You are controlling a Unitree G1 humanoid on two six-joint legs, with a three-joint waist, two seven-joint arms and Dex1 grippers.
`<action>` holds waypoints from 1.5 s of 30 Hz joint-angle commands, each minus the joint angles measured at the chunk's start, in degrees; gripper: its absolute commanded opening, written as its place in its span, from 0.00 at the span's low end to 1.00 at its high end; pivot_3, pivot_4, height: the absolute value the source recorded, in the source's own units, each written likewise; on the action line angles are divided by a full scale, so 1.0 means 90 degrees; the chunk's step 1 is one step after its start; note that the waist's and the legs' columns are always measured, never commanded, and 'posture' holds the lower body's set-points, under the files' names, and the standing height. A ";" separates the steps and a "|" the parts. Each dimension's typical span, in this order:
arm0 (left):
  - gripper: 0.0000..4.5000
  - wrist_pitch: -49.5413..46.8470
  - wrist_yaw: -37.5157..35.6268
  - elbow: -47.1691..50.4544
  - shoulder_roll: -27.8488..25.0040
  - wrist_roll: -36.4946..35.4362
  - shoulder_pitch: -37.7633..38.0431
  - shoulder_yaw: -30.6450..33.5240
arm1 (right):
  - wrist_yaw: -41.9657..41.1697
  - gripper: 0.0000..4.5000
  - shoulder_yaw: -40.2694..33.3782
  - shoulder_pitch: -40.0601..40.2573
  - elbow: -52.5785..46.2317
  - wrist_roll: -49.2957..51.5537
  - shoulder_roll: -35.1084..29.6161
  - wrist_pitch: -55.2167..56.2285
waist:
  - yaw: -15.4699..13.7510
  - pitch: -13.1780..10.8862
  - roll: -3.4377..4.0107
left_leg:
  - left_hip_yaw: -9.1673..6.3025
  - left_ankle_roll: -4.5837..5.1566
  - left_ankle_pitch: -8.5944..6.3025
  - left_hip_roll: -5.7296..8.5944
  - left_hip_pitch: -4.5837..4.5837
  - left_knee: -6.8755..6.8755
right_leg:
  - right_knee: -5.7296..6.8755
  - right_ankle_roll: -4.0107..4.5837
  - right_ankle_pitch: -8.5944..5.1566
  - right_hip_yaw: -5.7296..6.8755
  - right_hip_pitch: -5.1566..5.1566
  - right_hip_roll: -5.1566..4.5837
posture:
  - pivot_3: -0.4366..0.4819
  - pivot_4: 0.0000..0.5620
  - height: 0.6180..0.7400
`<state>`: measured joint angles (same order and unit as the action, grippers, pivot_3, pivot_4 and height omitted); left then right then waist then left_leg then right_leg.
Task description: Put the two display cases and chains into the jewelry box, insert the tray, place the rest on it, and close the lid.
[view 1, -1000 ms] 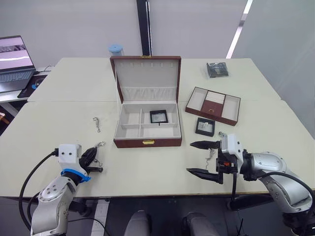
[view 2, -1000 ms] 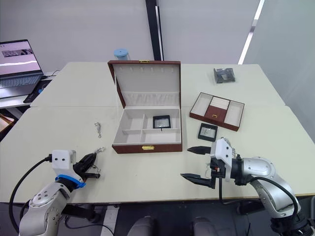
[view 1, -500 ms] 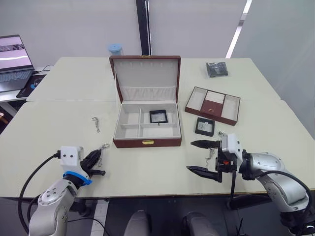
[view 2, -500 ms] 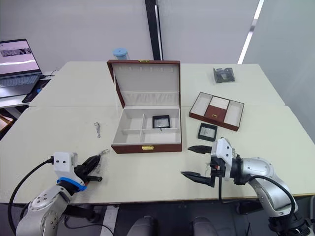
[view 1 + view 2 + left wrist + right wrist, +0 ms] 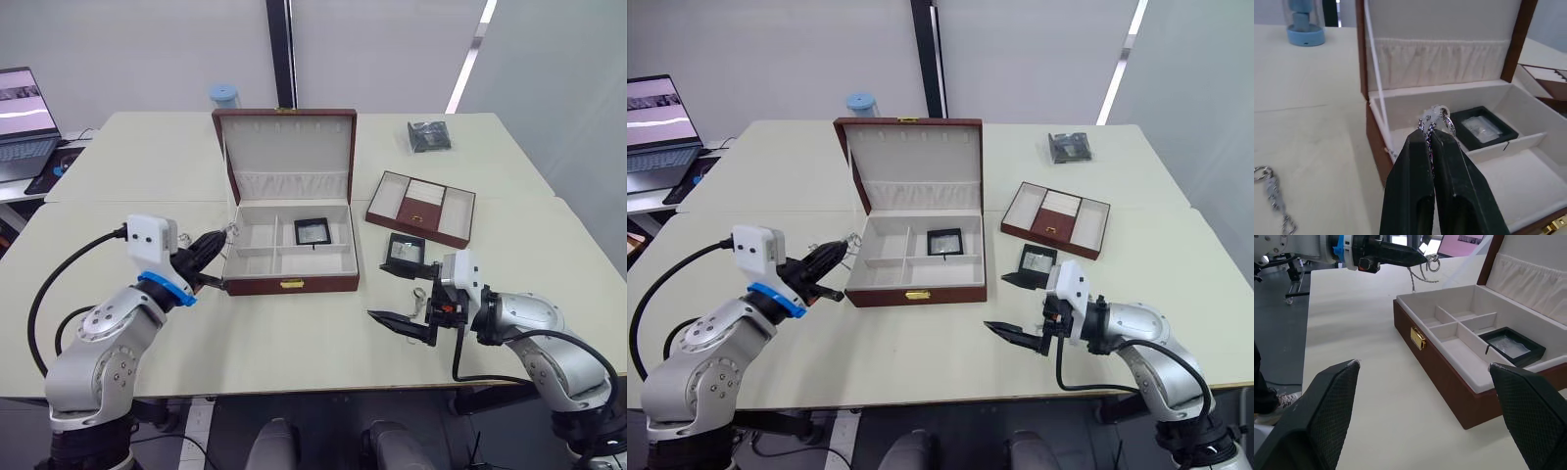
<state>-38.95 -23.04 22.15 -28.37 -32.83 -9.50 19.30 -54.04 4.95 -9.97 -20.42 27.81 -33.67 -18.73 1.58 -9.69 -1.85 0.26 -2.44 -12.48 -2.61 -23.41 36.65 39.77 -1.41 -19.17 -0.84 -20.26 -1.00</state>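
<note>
The jewelry box (image 5: 290,284) stands in the middle of the table, its lid (image 5: 289,147) upright. One display case (image 5: 312,230) lies in the box's back right compartment. The other display case (image 5: 407,252) lies on the table right of the box. My left gripper (image 5: 221,241) is shut on a silvery chain (image 5: 1436,117) and holds it over the box's left wall. My right gripper (image 5: 1011,305) stands open low over the table, right of the box's front corner. A second chain (image 5: 419,299) lies by it. A third chain (image 5: 1273,196) lies on the table left of the box. The tray (image 5: 421,208) sits at the right.
A dark crinkled packet (image 5: 429,137) lies at the back right. A blue-lidded jar (image 5: 223,95) stands behind the box. A laptop (image 5: 20,117) is at the far left, off the table. The table's front edge runs beneath both arms.
My left gripper has risen from the front left of the table and swung right to the box's left wall, carrying a chain. The right gripper has barely moved. The camera view shifted slightly.
</note>
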 commanded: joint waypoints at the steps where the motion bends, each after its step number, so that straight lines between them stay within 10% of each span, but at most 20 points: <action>1: 0.01 0.0055 0.0170 0.0021 0.0124 -0.0073 -0.0423 -0.0069 | 0.0190 1.00 -0.0212 -0.0131 0.0003 0.0014 0.0095 0.0049 | -0.0003 -0.0003 0.0000 | 0.0000 0.0000 0.0000 0.0000 0.0000 0.0000 | 0.0000 0.0000 0.0000 0.0001 0.0000 0.0001 | 0.48 0.27 1.00; 21: 0.01 0.1682 0.0623 -0.3111 0.0964 0.1486 -0.2335 -0.1019 | 0.0897 1.00 -0.0387 -0.0358 0.0175 -0.0094 0.0378 -0.0017 | -0.0018 -0.0012 -0.0010 | 0.0002 -0.0001 0.0000 0.0006 -0.0008 0.0000 | -0.0006 -0.0001 0.0001 0.0001 -0.0004 0.0001 | 0.48 0.27 1.00; 36: 0.01 0.1811 0.0446 -0.3170 0.1081 0.1490 -0.2210 -0.1032 | 0.1049 1.00 -0.0385 -0.0368 0.0057 -0.0074 0.0408 -0.0168 | -0.0014 -0.0012 -0.0009 | 0.0000 -0.0002 0.0000 0.0005 -0.0013 -0.0001 | -0.0014 -0.0002 0.0001 0.0003 -0.0004 -0.0001 | 0.48 0.27 1.00; 45: 0.58 0.1727 0.0334 -0.3024 0.1109 0.1403 -0.2140 -0.1036 | 0.0996 1.00 -0.0358 -0.0446 0.0087 -0.0065 0.0396 -0.0201 | -0.0014 -0.0012 -0.0009 | 0.0001 -0.0002 0.0000 0.0005 -0.0013 -0.0001 | -0.0014 -0.0002 0.0001 0.0003 -0.0004 0.0000 | 0.48 0.27 1.00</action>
<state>-23.59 -19.58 -7.38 -18.56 -19.49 -28.83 9.46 -44.95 3.00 -12.83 -17.76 26.51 -30.06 -20.62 1.45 -9.80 -1.94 0.26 -2.45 -12.48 -2.56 -23.53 36.64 39.64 -1.43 -19.16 -0.81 -20.30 -1.01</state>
